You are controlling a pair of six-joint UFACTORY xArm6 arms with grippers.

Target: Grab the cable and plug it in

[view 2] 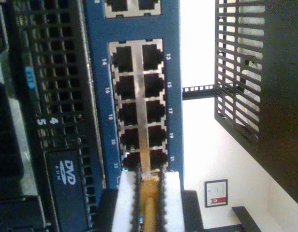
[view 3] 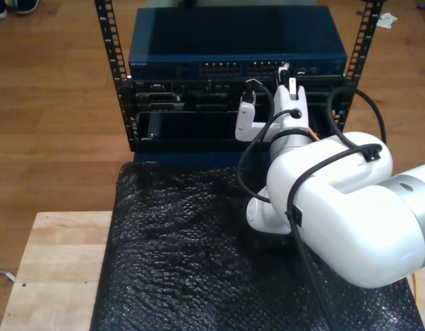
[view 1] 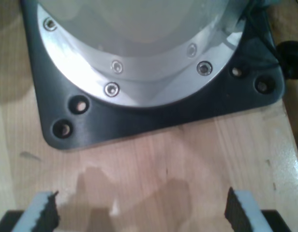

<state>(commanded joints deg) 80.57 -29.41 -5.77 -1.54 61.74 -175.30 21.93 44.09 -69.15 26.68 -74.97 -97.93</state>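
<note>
I judge this to be the insertion step: the cable (view 2: pixel 149 208) is already gripped and brought up to the switch (view 2: pixel 134 96), and what remains is seating its tip in a socket.

My second claw (view 2: pixel 149 198) pinches the cable between two pale, ridged pads (view 2: pixel 126 203). The cable shows as a thin yellow-orange strand running down the gap between them. Its tip sits right at the lowest sockets of the port block (view 2: pixel 139 101), around 6 o'clock of that block in the second wrist view. I cannot tell whether the plug has entered a socket or only touches the face; the plug itself is hidden by the pads.

The switch face is blue painted metal, with square black sockets in two columns split by a bright metal strip and small white numbers beside them. Next to it is a black perforated panel (view 2: pixel 47 72) with a DVD label.

In the exterior view the second claw (view 3: pixel 290 86) meets the blue switch (view 3: pixel 236 58) at about 1 o'clock from frame centre, above crinkled black padding (view 3: pixel 185 262).

My first claw (view 1: pixel 141 212) is spread wide and holds nothing, its serrated dark pads over the pale wooden tabletop (view 1: pixel 154 159), facing a black base plate (view 1: pixel 226 96) with a polished metal ring.

Next comes, I think, a short straight push along the socket axis, with the plug kept square to the opening.
</note>
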